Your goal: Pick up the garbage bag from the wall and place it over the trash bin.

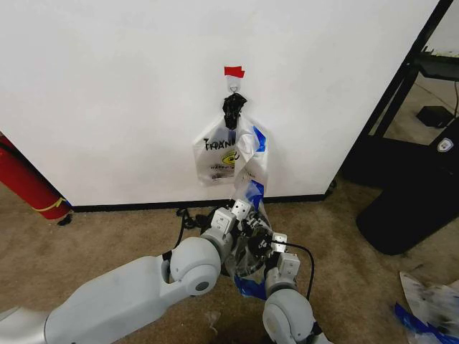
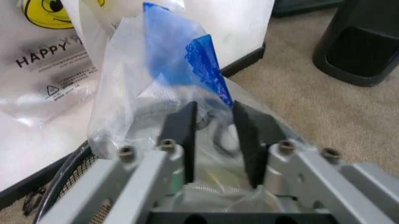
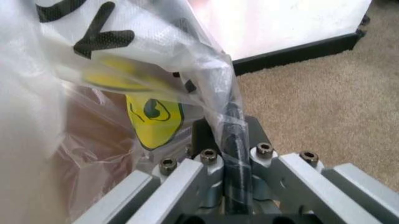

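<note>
Garbage bag (image 1: pixel 247 188) (clear, crinkled), held above trash bin (image 1: pixel 247 251)

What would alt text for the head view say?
The robot's right hand grips, and its left hand is closing on, a see-through garbage bag pulled down from a white wall, where more printed bags hang from a hook.

Bags on wall, bin below.
We see garbage bag (image 1: pixel 251 188) between hook (image 1: pixel 234 84) and trash bin (image 1: pixel 247 251), grippers beside it.
</note>
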`<state>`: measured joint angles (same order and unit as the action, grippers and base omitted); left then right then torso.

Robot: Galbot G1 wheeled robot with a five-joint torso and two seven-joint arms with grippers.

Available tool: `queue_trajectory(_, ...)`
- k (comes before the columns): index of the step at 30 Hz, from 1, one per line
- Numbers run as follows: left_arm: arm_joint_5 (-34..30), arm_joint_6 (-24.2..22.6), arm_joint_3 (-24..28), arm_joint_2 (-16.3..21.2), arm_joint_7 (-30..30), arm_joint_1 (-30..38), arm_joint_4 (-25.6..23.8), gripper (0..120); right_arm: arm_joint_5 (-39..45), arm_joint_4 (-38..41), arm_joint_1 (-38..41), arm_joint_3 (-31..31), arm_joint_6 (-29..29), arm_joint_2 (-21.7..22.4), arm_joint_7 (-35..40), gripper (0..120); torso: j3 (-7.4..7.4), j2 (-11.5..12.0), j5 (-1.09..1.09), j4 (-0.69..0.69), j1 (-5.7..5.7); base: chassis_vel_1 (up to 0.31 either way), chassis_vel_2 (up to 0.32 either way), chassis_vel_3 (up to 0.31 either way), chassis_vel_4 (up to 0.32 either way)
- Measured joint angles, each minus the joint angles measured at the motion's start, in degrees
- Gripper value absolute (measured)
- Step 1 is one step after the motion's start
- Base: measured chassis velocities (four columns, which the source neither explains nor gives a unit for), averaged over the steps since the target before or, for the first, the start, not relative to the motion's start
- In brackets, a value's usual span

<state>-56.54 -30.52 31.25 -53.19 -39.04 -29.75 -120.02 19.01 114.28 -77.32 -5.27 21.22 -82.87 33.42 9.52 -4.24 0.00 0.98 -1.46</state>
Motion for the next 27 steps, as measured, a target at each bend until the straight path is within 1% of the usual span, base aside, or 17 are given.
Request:
queue_trajectory(1, 0.0, 0.0, 0.0, 0.0, 0.0, 0.0, 0.0, 20, 0.0, 0.0, 0.0, 0.0, 0.0, 0.0, 0.0, 0, 0.0, 0.0, 0.0, 0.0, 0.0, 0.0, 0.0, 0.0, 0.0)
queue_trajectory(6, 0.0, 0.1, 0.3, -0.1, 0.0, -0.1, 0.3, 0, 0.4, 0.0, 0.3, 0.1, 0.1, 0.0, 0.1, 0, 0.0, 0.0, 0.0, 0.0, 0.0, 0.0, 0.0, 0.0, 0.0)
queue_trajectory(11, 0.2, 0.4, 0.3, -0.3, -0.2, -0.2, 0.4, 0, 0.4, 0.0, 0.2, 0.0, 0.1, -0.1, 0.2, 0, 0.0, 0.0, 0.0, 0.0, 0.0, 0.0, 0.0, 0.0, 0.0)
queue_trajectory(16, 0.0, 0.7, -0.6, 0.7, -0.4, -0.1, -0.7, 0, 1.0, 0.0, 0.0, -0.3, 0.2, -0.1, 0.4, 0, 0.0, 0.0, -0.01, 0.0, 0.0, 0.0, 0.0, 0.0, 0.0)
queue_trajectory(20, -1.2, 0.7, -3.0, 2.7, -0.3, -0.1, -1.8, 0, 2.3, 0.0, -0.5, -0.9, -0.2, 0.4, 0.2, 0, 0.0, 0.0, -0.01, 0.0, 0.0, 0.0, 0.0, 0.0, 0.0)
queue_trajectory(24, -2.0, 0.8, -5.0, 4.0, -0.2, -0.3, -1.4, 0, 2.6, 0.2, -1.1, -1.1, -1.2, 0.7, -0.7, 0, 0.0, 0.0, -0.01, 0.0, 0.0, 0.0, 0.0, 0.0, 0.0)
queue_trajectory(27, -4.5, 0.6, -7.5, 5.2, -0.2, -0.6, -0.6, 0, 2.7, 0.9, -2.1, -1.3, -2.8, 1.3, -2.5, 0, 0.0, 0.0, -0.01, 0.0, 0.0, 0.0, 0.0, 0.0, 0.0)
